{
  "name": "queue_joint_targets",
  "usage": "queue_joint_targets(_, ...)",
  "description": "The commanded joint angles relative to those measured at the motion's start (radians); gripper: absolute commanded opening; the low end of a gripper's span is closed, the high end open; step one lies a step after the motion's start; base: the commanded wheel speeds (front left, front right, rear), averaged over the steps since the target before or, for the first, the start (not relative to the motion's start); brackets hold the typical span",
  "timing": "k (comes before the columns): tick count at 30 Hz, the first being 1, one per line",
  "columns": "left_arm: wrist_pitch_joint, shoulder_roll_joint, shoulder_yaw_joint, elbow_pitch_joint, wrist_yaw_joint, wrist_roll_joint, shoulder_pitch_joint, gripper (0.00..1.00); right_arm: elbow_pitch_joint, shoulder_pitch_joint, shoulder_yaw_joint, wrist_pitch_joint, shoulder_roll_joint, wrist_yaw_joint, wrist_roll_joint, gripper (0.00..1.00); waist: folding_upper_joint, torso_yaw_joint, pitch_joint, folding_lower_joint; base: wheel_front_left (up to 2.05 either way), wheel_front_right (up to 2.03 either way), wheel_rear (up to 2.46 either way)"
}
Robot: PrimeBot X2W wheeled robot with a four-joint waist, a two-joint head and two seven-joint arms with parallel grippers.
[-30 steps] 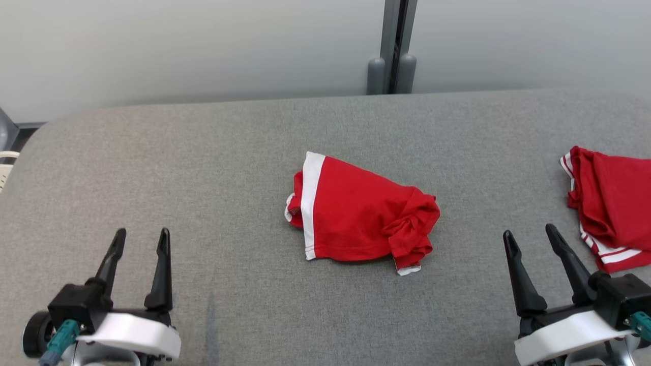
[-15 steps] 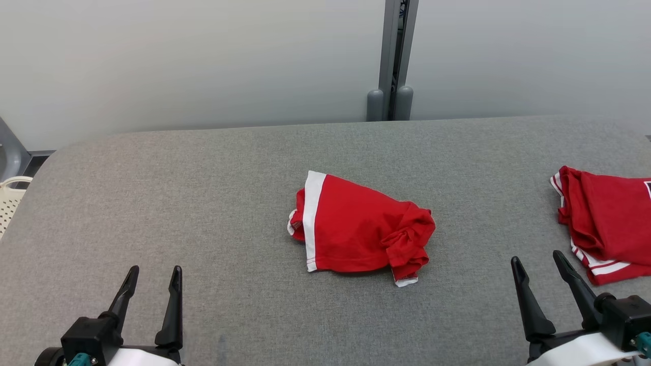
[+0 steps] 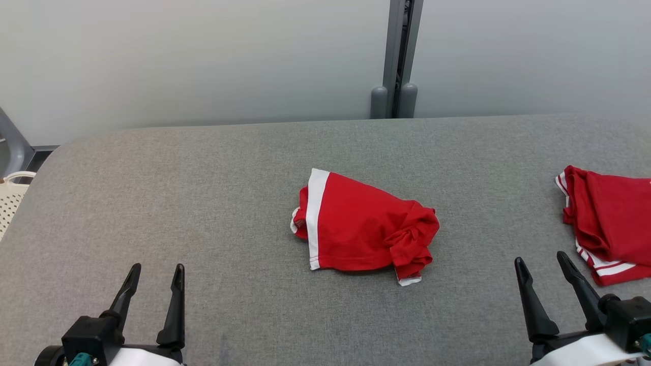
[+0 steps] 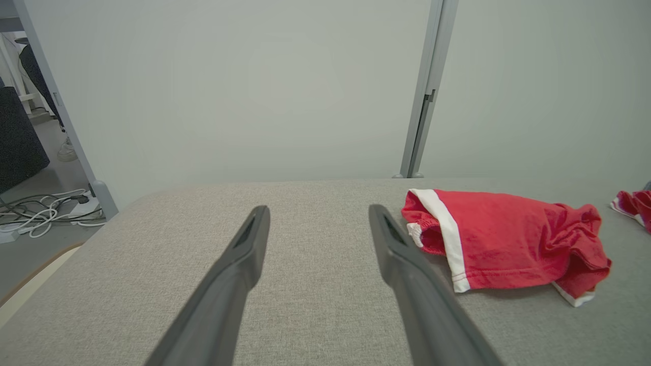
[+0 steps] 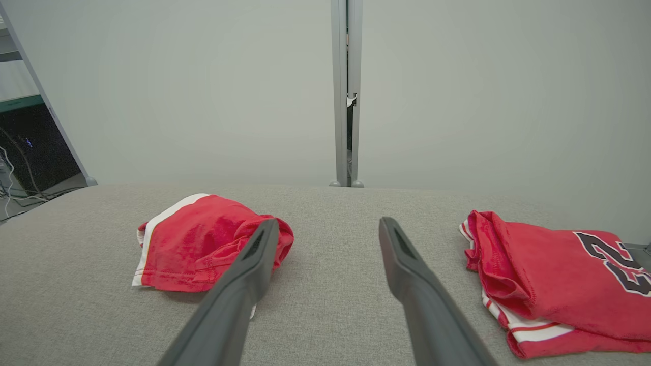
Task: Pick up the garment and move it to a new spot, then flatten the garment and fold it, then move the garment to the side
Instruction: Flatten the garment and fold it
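Observation:
A crumpled red garment [image 3: 363, 234] with a white band along its left edge lies in the middle of the grey padded table [image 3: 203, 203]; it also appears in the left wrist view [image 4: 503, 239] and the right wrist view [image 5: 203, 244]. My left gripper [image 3: 157, 267] hovers open at the near left, well short of the garment, with nothing between its fingers [image 4: 239, 264]. My right gripper [image 3: 540, 256] is open at the near right, also apart from the garment, and its fingers [image 5: 412, 274] hold nothing.
A second red garment [image 3: 608, 223] with white stripes and a dark number [image 5: 618, 262] lies folded at the table's right edge, close to my right gripper. A pale partition wall with a grey post [image 3: 399, 56] stands behind the table. A cream basket [image 3: 10, 201] sits off the left edge.
The head camera has tilted, so the whole picture sits lower and both grippers show nearer the bottom edge. The garments lie as before. Both grippers stay open.

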Motion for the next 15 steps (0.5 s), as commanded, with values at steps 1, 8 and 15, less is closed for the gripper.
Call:
queue_joint_targets(1,0.002,0.005,0.001,-0.005,0.006,0.005,0.007,1.00,-0.005,0.003,-0.003,0.002,-0.001,0.000,-0.002,1.00,0.0000,0.002,0.002,0.0000,0.00,0.00,0.00)
queue_joint_targets(8,0.003,0.002,-0.008,-0.018,0.009,0.007,-0.019,1.00,-0.007,-0.023,0.023,0.008,-0.006,0.000,-0.008,1.00,0.0000,0.022,0.026,0.0000,0.00,0.00,0.00)
queue_joint_targets(15,-0.009,-0.011,-0.029,-0.019,-0.002,0.011,-0.079,1.00,0.023,-0.110,0.172,0.030,-0.081,0.000,-0.012,1.00,0.0000,0.090,0.091,0.0000,0.00,0.00,0.00)
